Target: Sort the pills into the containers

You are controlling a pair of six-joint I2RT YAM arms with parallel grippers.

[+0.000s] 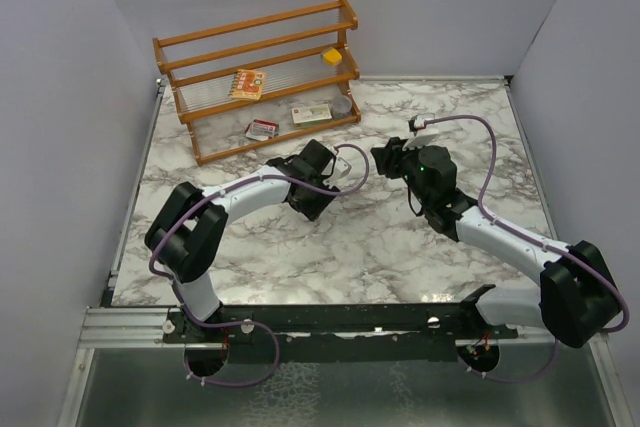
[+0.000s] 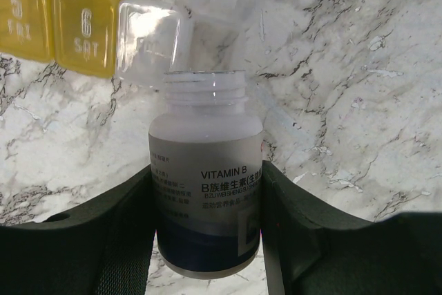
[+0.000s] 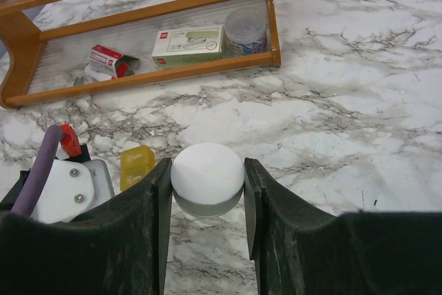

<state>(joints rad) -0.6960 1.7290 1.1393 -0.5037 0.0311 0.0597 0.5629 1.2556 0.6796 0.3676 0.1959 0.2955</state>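
Grips the light, slippery open bottle (image 2: 205, 143) round its middle with left pincer (image 2: 207, 174); pinches white cap (image 3: 206, 179) in right pincer (image 3: 207, 167). Keep upright.

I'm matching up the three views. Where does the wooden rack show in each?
Top external: wooden rack at upper left, by the back wall.
Left wrist: not in it.
Right wrist: across the top left.
Shared landmark: marble tabletop, in all three.

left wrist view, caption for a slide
Left gripper clamps an uncapped vitamin B bottle near a yellow pill organiser.
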